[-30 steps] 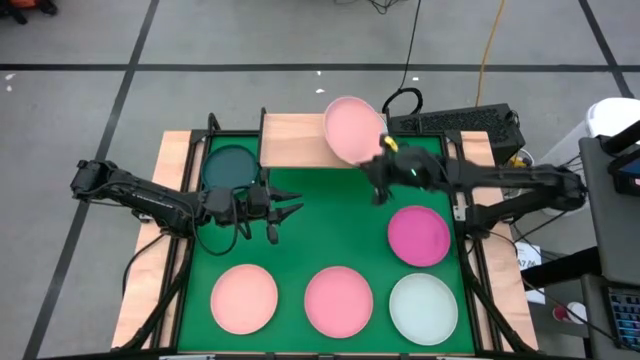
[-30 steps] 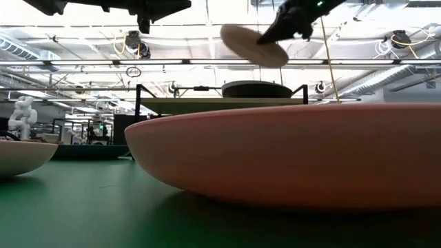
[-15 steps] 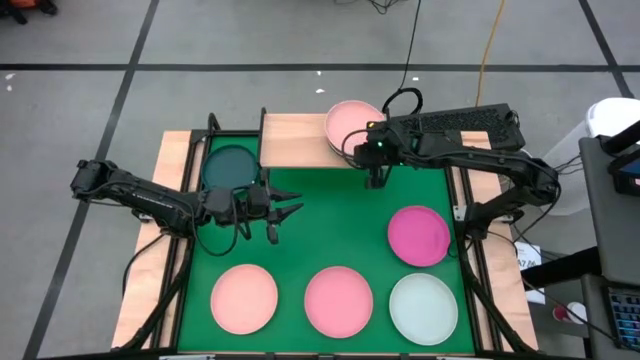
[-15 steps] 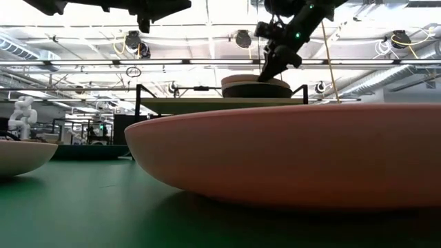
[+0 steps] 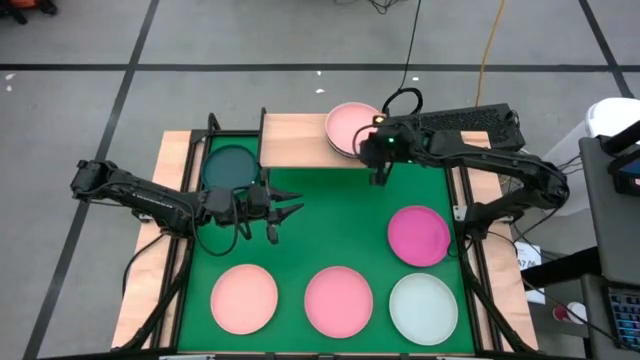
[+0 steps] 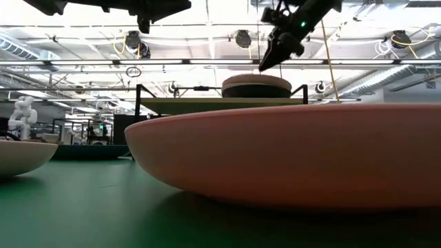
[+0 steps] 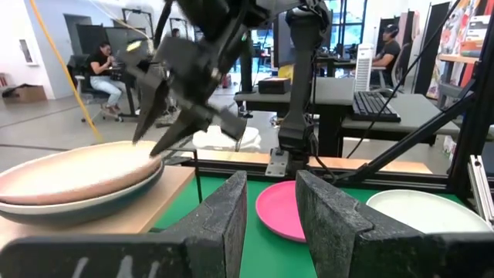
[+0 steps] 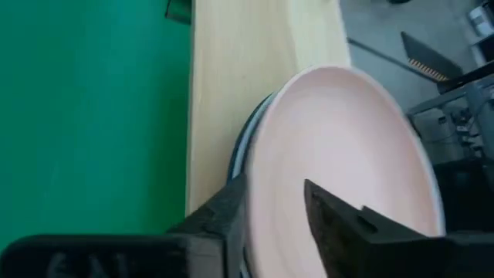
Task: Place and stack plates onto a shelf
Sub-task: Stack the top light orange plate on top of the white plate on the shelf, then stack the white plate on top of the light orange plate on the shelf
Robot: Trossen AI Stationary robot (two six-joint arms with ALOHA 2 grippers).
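A light pink plate (image 5: 350, 128) lies level on top of a stack of plates (image 6: 256, 85) at the right end of the light-wood shelf (image 5: 293, 140). A dark teal plate (image 7: 93, 205) shows under it. My right gripper (image 6: 269, 63) hangs open just above the pink plate's near rim (image 8: 266, 166), one finger on each side of it and clear of it. My left gripper (image 5: 290, 210) stands open over the green mat with nothing between its fingers (image 7: 224, 216). Another dark teal plate (image 5: 230, 165) sits left of the shelf.
On the green mat (image 5: 320, 215) lie a magenta plate (image 5: 418, 235) at the right and, along the near edge, a light pink plate (image 5: 244, 298), a pink plate (image 5: 338, 300) and a mint-white plate (image 5: 423, 308). A keyboard (image 5: 470, 122) lies beyond the table's far right.
My right gripper has brought the tilted pink plate down and toward the far edge onto the stack at the shelf's right end. It has then opened, let go and risen a little. The plate now lies level on the stack.
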